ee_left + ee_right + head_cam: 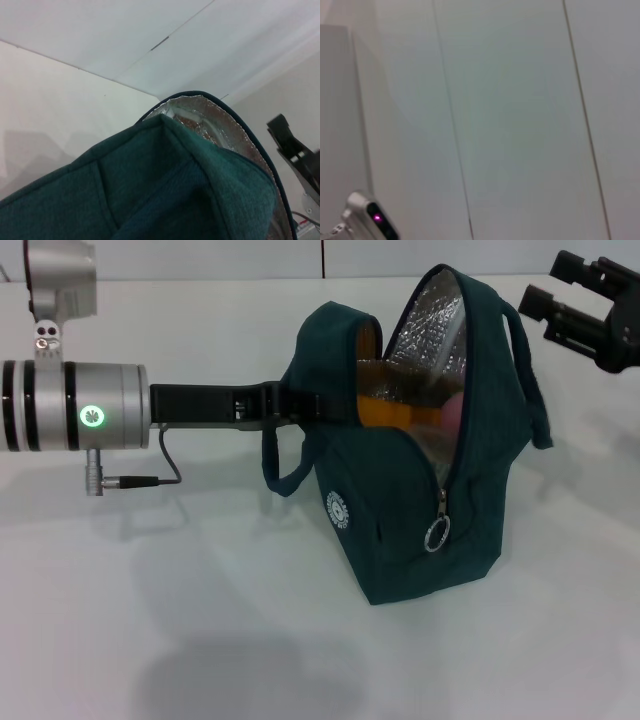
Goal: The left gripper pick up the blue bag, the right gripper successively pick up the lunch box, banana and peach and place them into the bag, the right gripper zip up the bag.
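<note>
Bag (415, 530) standing on the table (150, 620), zip ring (437, 533) low and mouth open, left gripper (300, 405) clenched on its rim, peach (452, 413) and something orange inside, right gripper (575, 295) spread empty up beyond it.
</note>
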Controlling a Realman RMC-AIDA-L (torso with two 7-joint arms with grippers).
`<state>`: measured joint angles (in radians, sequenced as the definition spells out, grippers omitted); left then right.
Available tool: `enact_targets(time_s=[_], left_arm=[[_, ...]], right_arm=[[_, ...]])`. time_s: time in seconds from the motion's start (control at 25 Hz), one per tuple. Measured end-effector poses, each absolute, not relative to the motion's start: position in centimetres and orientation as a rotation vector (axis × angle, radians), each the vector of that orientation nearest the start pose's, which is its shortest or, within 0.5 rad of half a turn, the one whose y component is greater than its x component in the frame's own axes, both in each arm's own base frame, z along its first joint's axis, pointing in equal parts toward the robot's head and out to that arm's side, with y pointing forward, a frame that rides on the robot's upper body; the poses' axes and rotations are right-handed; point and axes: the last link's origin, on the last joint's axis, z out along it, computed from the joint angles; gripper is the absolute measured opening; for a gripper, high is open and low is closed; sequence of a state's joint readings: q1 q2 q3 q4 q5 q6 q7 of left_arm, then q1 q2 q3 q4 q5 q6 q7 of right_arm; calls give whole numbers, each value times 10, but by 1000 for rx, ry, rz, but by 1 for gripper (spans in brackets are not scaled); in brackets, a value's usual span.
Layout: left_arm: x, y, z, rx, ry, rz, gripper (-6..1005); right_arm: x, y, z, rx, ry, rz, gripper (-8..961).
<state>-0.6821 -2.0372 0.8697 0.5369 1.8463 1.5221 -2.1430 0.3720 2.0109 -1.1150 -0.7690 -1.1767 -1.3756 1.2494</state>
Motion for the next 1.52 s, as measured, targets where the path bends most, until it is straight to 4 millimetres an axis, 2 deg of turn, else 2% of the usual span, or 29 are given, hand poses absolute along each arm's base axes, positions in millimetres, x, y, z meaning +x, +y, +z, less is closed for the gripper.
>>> enact_targets(time_s=[0.16,0.2,0.32,0.4,0.6,0.76,1.08,1.52], left_arm=[[-209,361,-14,-2635,-1602,-842,51],[-210,362,-12,-2632,-1597,-837,51],[-211,364,-9,-2628,-1593,-835,52],[-212,365,-7,-2622,-1589,-836,53],[-212,365,-8,-2620,-1590,-842,54],[-211,364,-10,-2621,-1593,-847,56],[-210,365,-11,-2620,-1591,-849,59],[-210,365,-10,-2620,-1585,-850,62]], right_arm=[[229,333,52,-2384,305,1156,598],[230,322,51,-2453,239,1151,617],[233,310,49,-2546,178,1122,687],[238,298,41,-2666,149,1060,734],[247,284,17,-2841,182,930,734],[249,284,0,-2882,228,873,734],[244,294,-19,-2899,313,891,734],[247,290,-25,-2909,358,901,734]])
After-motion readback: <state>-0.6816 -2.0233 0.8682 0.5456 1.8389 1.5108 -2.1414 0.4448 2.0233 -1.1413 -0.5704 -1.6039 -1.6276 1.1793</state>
